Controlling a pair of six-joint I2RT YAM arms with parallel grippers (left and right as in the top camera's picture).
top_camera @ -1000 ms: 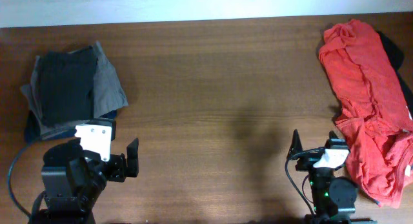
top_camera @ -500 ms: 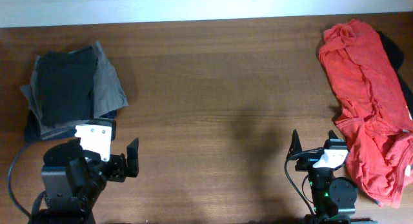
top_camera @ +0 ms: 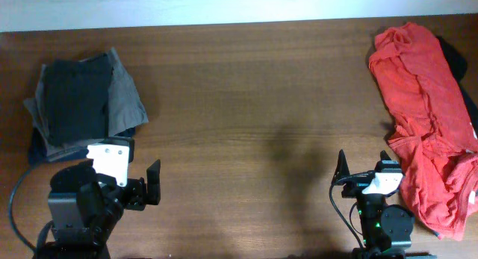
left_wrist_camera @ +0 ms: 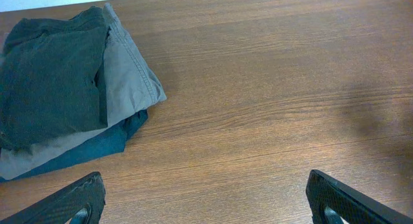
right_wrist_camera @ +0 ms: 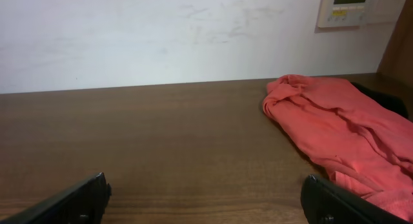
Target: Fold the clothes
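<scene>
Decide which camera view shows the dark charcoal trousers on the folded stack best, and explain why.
The left wrist view: the charcoal trousers appear close and large, lying on top of the grey-khaki trousers and navy garment. The overhead view shows them smaller. The right wrist view misses them, showing the red garment instead.

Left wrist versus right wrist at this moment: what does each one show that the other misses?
Only the left wrist view: a folded stack, with the dark charcoal trousers on top, grey-khaki trousers beneath and a navy garment at the bottom. Only the right wrist view: a crumpled red garment and a wall panel. Both: the wooden table, and an open gripper holding nothing, the left gripper in one view and the right gripper in the other.
</scene>
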